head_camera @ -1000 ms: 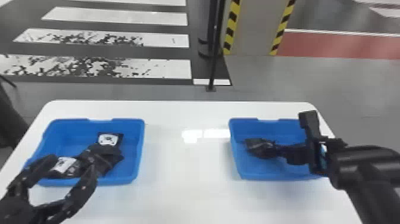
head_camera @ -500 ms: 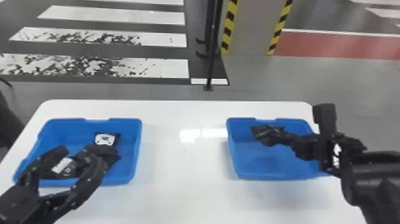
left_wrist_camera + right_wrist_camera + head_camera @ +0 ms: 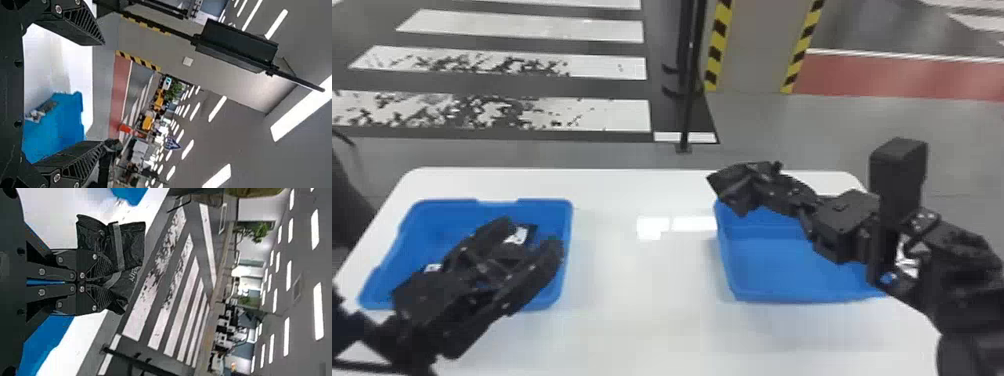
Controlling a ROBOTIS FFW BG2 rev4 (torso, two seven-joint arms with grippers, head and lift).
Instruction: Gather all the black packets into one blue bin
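One black packet clamped in closed right tool, raised over right bin; left tool spread, at left bin; fingertip-only pinch could let packet slip onto table mid-carry

Packet up from right bin
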